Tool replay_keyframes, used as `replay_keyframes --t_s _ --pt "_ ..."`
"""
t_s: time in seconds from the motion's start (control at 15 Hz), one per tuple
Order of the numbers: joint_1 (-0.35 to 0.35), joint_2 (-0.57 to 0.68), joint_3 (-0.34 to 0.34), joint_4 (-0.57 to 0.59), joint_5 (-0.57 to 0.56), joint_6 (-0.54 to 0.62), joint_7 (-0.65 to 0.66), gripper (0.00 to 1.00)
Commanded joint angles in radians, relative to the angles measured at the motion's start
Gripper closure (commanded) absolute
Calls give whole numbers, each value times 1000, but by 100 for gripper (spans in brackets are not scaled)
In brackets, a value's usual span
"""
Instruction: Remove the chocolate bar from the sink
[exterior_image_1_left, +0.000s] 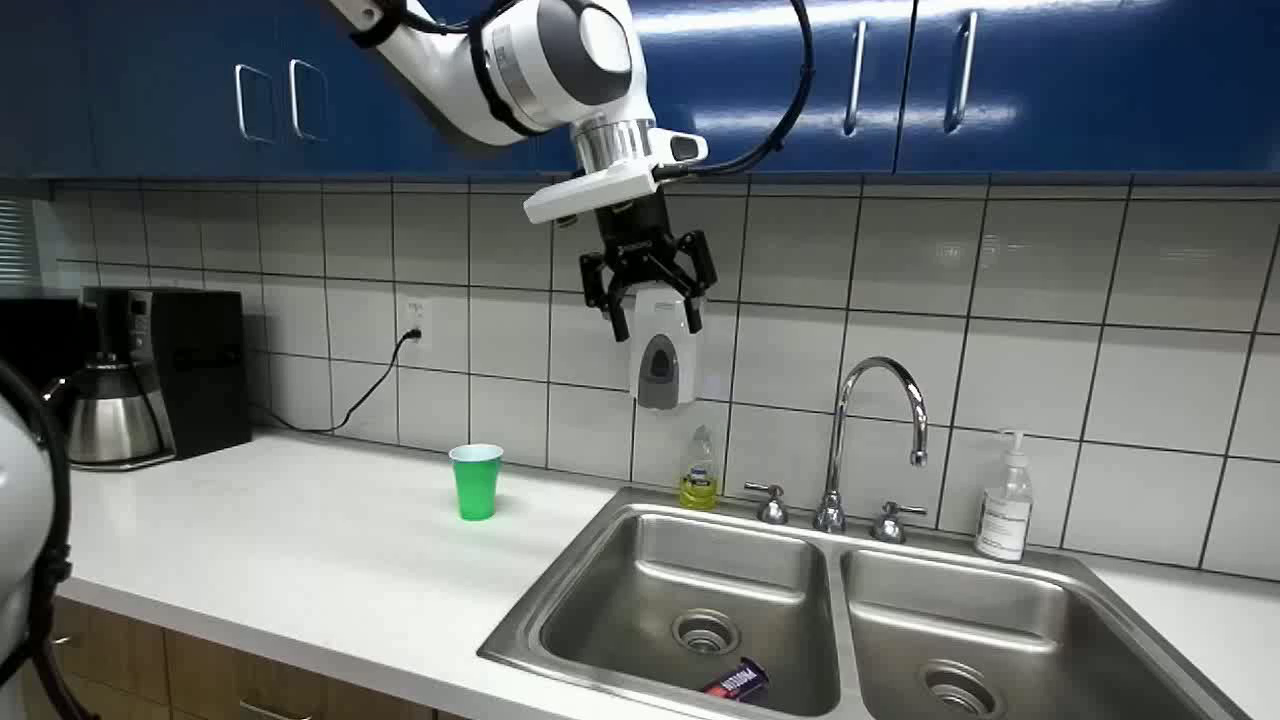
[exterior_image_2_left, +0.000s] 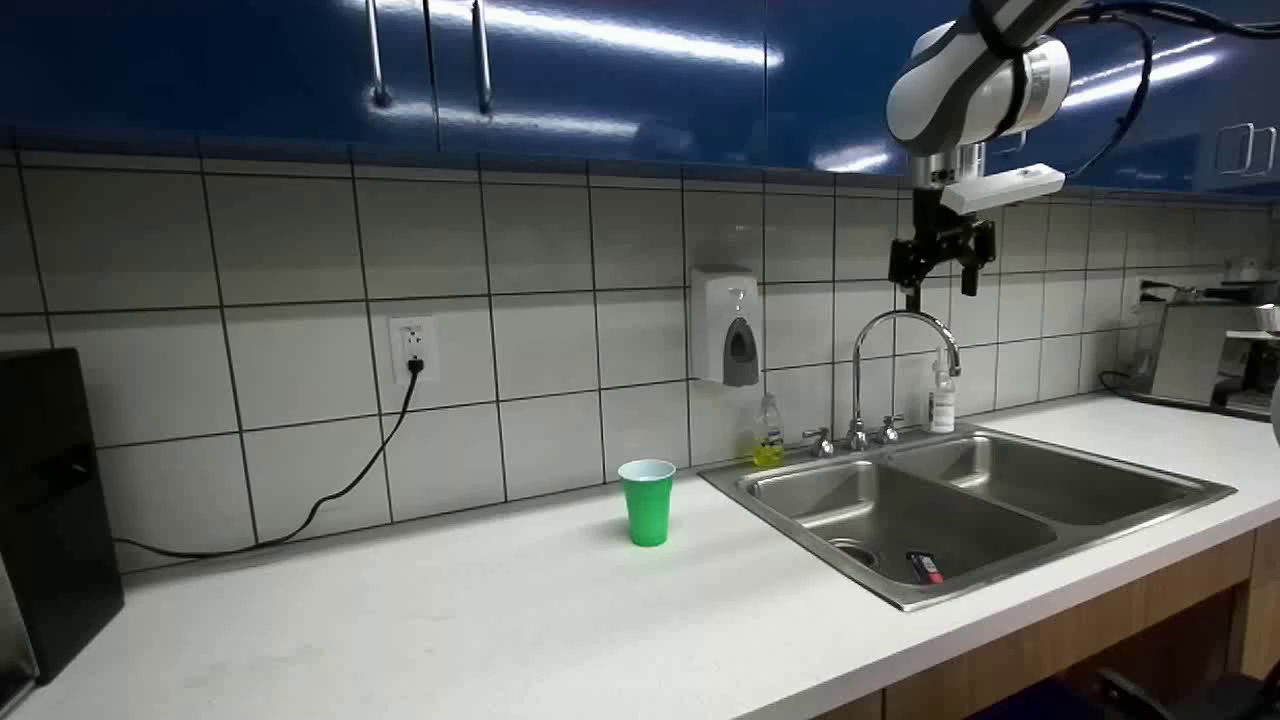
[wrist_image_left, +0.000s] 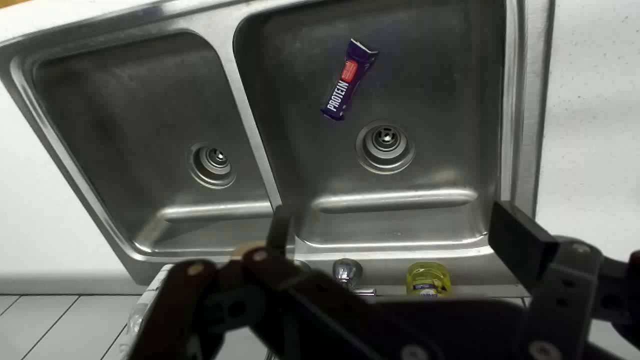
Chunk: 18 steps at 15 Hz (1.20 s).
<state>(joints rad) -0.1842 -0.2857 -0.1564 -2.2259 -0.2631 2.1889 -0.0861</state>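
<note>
Chocolate bar (wrist_image_left: 347, 81) in a flat, dark purple wrapper with a red patch and white lettering lay on the floor of the stainless steel double-basin sink (wrist_image_left: 246, 110), in the basin nearer the tapered green cup (exterior_image_1_left: 476, 488), apart from the round metal drain (wrist_image_left: 385, 146) and on its front side. The black two-fingered gripper (exterior_image_1_left: 657, 330) hung high above, fingers spread wide, nothing between them. A straight drop would probably have brought it down behind the bar; a wide swing there might have clipped the curved chrome faucet (exterior_image_1_left: 836, 440) or toppled the clear bottle of yellow liquid (exterior_image_1_left: 698, 489) on the back rim. Because the bar lay slantwise to the fingers, closing without a wrist turn could have caught it off-centre and spun it aside. Its flatness left little to pinch: too high, and the fingers would have slid over; too deep, and they would have struck steel. Held by one end, it might have slipped at the rim.
</note>
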Motion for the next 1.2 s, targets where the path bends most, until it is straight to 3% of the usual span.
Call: replay_keyframes --t_s 0.0,0.33,0.87,1.13 --pt "1 1 -2 3 0 -3 -1 0" --pt "-1 -8 -3 -8 19 -26 24 0" --pt "-35 -60 -16 -87 18 -63 188 0" --pt "-51 -47 -49 -126 20 -19 168 0"
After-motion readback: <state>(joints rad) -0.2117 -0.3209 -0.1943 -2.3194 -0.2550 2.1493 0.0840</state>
